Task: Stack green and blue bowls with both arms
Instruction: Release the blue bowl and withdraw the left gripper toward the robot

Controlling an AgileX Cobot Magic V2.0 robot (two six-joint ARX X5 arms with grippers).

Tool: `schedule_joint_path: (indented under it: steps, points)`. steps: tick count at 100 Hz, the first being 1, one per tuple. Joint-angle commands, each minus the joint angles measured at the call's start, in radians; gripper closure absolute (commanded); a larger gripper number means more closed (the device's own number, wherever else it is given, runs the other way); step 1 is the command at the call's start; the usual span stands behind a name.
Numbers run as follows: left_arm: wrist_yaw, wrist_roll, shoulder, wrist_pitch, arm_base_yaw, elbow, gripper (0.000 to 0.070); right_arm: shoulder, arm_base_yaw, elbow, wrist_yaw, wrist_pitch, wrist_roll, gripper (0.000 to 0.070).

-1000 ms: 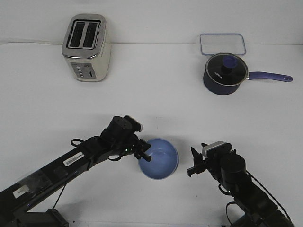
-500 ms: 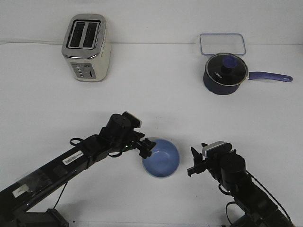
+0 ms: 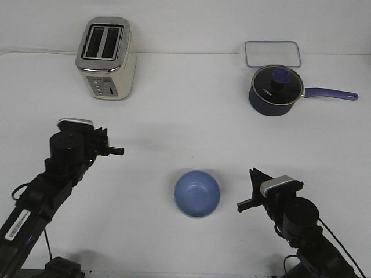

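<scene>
Left tool (image 3: 117,152): empty, pointing right above the worktop (image 3: 185,121), jaw gap unreadable; arm folded near left edge. Right tool (image 3: 248,191): fingers spread, empty, aimed left at blue bowl (image 3: 197,193). Bowl upright between both tools, touching neither. Green bowl not discernible.

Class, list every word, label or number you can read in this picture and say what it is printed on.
Nothing here reads clearly.
Saucepan: pale brand mark on its side, too small to read.
Left arm: white sticker, print too blurred.
Toaster: only knobs show, no legible text.
</scene>
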Motion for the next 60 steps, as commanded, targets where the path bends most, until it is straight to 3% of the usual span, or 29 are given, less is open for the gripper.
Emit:
schedule_joint_path:
  steps: [1, 19, 34, 60]
  points:
    - [-0.002, 0.041, -0.048, 0.003, 0.028, -0.032, 0.0687, -0.053, 0.006, 0.003, 0.02, -0.004, -0.035, 0.07]
    - [0.002, 0.087, -0.304, 0.205, 0.087, -0.282, 0.0687, -0.235, 0.006, -0.045, 0.048, -0.03, -0.089, 0.07]
    - [0.024, 0.089, -0.52, 0.39, 0.101, -0.515, 0.0688, -0.341, 0.006, -0.097, 0.069, -0.026, -0.077, 0.07]
    - [0.024, 0.045, -0.679, 0.377, 0.103, -0.584, 0.0686, -0.369, 0.006, -0.098, 0.124, -0.01, -0.081, 0.07]
